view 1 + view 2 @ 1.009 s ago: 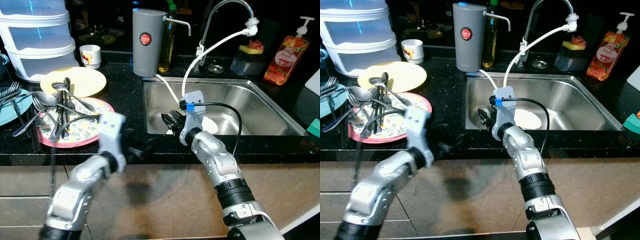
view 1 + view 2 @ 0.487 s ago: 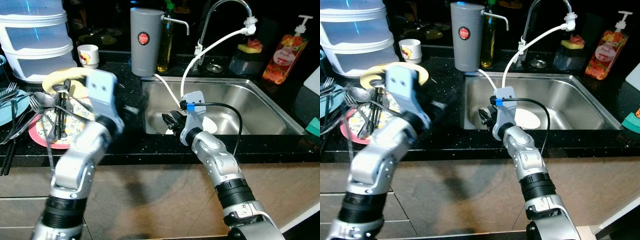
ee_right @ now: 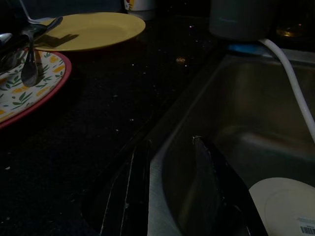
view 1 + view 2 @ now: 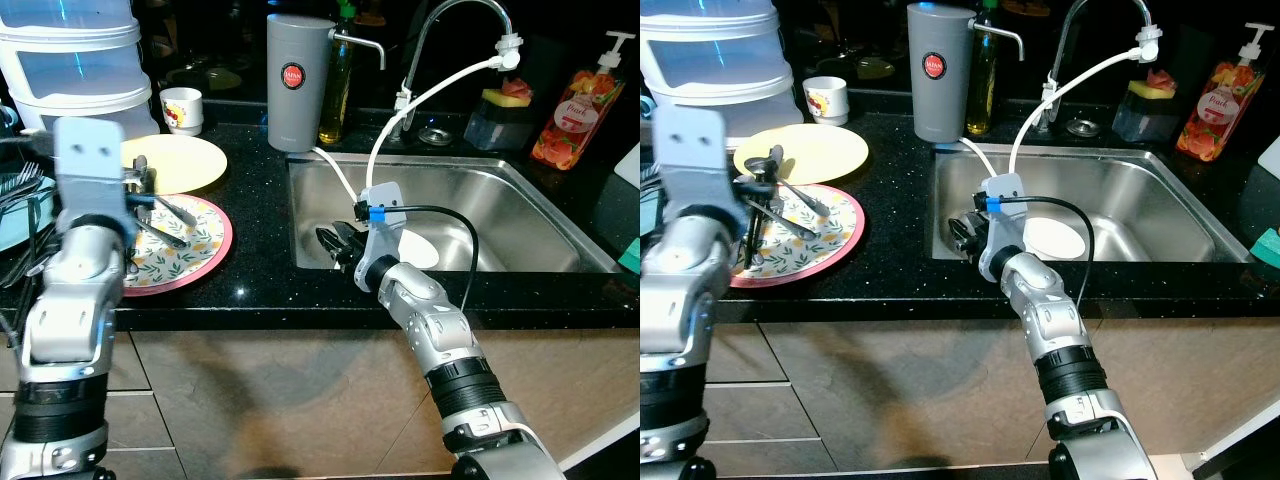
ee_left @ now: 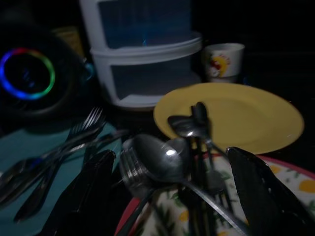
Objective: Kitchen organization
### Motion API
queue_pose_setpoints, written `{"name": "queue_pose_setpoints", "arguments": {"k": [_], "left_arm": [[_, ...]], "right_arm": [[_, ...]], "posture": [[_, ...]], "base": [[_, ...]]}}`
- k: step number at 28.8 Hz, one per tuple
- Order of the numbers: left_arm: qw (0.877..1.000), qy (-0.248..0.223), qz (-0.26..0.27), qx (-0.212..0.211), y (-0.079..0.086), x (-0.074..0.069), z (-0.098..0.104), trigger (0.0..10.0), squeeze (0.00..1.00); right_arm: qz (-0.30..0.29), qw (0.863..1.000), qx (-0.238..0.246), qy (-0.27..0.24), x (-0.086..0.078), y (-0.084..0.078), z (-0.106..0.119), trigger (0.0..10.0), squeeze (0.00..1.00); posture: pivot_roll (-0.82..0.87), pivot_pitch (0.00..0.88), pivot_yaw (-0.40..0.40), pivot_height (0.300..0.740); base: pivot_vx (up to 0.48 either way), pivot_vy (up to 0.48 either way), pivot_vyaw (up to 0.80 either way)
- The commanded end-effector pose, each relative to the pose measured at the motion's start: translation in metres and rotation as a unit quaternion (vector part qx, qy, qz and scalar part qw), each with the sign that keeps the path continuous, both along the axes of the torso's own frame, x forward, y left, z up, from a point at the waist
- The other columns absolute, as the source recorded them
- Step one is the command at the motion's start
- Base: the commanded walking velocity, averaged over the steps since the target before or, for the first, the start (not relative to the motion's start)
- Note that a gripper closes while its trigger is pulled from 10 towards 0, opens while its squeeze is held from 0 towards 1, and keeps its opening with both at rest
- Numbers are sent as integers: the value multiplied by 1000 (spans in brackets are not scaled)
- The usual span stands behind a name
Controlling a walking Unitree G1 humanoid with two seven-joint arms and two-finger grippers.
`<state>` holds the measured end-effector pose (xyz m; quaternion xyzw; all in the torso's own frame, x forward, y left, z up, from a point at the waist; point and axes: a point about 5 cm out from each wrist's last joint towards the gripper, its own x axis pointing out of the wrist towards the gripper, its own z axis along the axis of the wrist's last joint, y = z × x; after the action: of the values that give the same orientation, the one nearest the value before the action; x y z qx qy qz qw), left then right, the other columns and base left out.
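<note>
A pile of spoons and forks (image 4: pixel 150 203) lies on a flowered plate with a pink rim (image 4: pixel 200 250), beside a yellow plate (image 4: pixel 190 160). My left gripper (image 5: pixel 172 196) hovers just over that cutlery (image 5: pixel 162 157), open wide, its fingers (image 5: pixel 81 196) on either side of the pile without holding anything. In the head views my left wrist (image 4: pixel 90 180) stands above the plate's left side. My right gripper (image 4: pixel 335 243) hangs at the left wall of the steel sink (image 4: pixel 530 200), open with nothing between its fingers (image 3: pixel 216 182). A white plate (image 4: pixel 422 248) lies in the sink.
More forks rest on a teal plate (image 4: pixel 15 225) at the far left. Stacked plastic containers (image 4: pixel 80 60), a small cup (image 4: pixel 181 108) and a grey jug (image 4: pixel 298 80) stand at the back. A faucet with a white hose (image 4: pixel 440 70), a sponge holder (image 4: pixel 500 112) and a soap bottle (image 4: pixel 575 115) are behind the sink.
My left arm swung up from near the counter's edge and leftward, ending over the cutlery on the flowered plate. The right arm has stayed at the sink.
</note>
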<state>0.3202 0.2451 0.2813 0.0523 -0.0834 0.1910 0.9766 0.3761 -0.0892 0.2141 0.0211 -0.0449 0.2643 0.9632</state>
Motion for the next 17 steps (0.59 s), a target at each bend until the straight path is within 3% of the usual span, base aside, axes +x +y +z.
{"name": "queue_pose_setpoints", "arguments": {"k": [1,3,5,8,9,17], "left_arm": [[1000,11,-13,-25,-3,2,-8,10000,1000],[1000,16,-19,-14,-4,2,-7,10000,1000],[995,28,-19,-90,-2,6,-16,10000,1000],[993,38,-22,-108,-1,10,-23,10000,1000],[992,51,-22,-114,1,14,-28,10000,0],[995,63,11,-82,21,23,-28,10000,0]], "right_arm": [[7,1000,1,1,-1,2,0,10000,0],[10,1000,1,1,-1,2,1,10000,0],[17,1000,1,-1,-2,4,1,10000,0],[26,1000,2,-4,-4,6,1,10000,0],[36,999,4,-7,-5,8,2,10000,0],[50,999,11,-11,-8,12,2,10000,0]], "posture": [[76,78,-56,740],[76,78,-56,740],[76,72,-62,740],[78,62,-64,740],[78,56,-60,740],[74,48,-47,740]], "base": [[0,0,0],[0,0,0],[0,0,0],[0,0,0],[0,0,0],[0,0,0]]}}
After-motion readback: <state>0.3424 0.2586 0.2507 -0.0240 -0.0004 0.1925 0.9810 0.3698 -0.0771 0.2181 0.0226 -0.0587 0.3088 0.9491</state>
